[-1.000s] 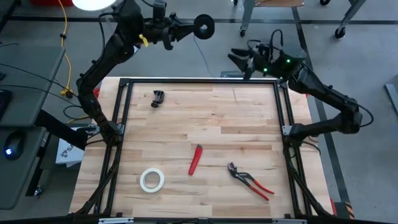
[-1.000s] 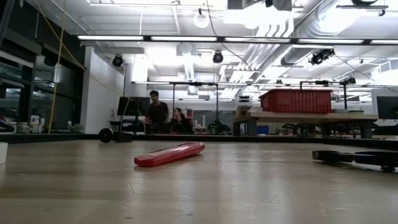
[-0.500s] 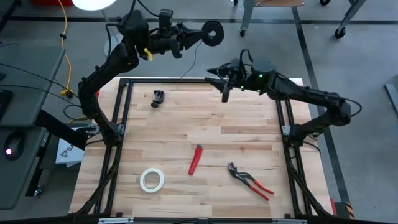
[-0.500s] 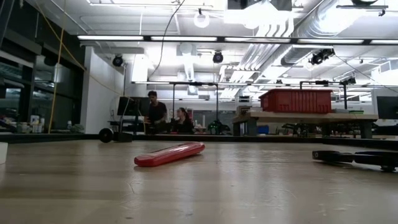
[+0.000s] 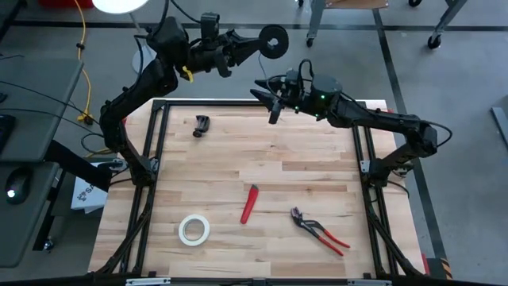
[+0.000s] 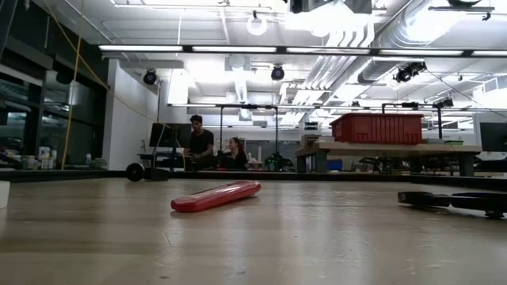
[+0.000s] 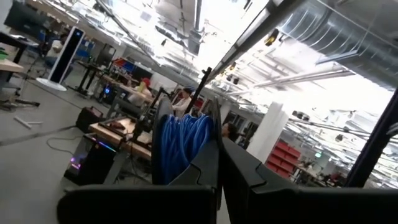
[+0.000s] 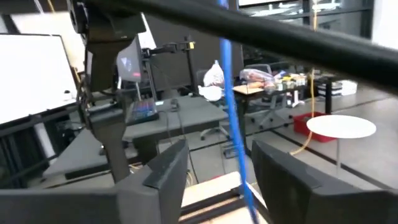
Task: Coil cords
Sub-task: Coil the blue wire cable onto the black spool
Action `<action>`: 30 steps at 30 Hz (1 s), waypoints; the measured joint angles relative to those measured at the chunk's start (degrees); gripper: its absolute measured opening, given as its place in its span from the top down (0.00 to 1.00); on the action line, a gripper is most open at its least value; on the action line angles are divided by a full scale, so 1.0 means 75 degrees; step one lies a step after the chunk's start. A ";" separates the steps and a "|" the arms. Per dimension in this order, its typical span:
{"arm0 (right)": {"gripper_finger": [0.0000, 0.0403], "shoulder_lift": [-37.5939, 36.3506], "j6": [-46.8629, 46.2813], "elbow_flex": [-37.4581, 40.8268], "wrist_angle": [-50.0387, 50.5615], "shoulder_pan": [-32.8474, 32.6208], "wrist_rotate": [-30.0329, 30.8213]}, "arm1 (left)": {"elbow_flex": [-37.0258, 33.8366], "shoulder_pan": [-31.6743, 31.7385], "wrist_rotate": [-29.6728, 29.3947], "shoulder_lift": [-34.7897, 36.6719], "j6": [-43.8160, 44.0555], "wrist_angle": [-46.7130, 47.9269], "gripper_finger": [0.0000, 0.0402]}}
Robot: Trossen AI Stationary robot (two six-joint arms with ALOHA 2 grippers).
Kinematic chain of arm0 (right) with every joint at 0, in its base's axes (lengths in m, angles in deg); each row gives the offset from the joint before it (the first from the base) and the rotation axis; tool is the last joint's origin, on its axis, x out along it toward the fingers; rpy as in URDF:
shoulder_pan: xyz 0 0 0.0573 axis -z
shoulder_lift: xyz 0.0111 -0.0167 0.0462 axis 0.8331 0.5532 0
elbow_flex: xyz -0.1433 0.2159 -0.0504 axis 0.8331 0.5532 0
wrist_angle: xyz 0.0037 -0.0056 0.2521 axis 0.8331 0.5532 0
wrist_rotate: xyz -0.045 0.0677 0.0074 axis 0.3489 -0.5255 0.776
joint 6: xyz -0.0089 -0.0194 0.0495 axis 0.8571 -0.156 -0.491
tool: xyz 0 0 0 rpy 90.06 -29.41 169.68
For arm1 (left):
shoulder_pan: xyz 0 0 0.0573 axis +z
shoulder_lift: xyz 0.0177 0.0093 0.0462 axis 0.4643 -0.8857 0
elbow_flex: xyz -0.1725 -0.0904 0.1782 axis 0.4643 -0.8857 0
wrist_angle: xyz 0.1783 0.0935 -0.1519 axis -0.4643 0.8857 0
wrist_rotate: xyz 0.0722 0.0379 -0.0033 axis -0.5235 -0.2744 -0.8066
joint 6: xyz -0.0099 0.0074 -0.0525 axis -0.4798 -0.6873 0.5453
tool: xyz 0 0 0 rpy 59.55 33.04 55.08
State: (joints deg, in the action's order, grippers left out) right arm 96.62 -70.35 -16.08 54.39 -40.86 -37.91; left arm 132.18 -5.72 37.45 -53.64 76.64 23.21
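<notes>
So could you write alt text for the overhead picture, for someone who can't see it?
Two dark robot arms reach past the far edge of a wooden table: the left claw is shut on a black spool, the right claw hangs open just below it. On the table lie a white tape roll, a red tool and red-handled pliers.

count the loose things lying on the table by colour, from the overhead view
red: 2, the red-handled knife and the red-handled pliers
white: 1, the tape roll
black: 1, a small clamp
total: 4
</notes>
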 joint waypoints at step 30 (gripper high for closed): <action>0.45 -0.0137 -0.0177 -0.0009 0.0337 -0.0244 0.0498 | 0.0003 0.0360 0.0275 0.0248 0.0078 -0.0168 1.00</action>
State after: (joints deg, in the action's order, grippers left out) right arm 95.60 -71.68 -16.15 56.92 -42.70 -34.18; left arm 132.20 -3.02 39.51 -51.78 77.23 21.95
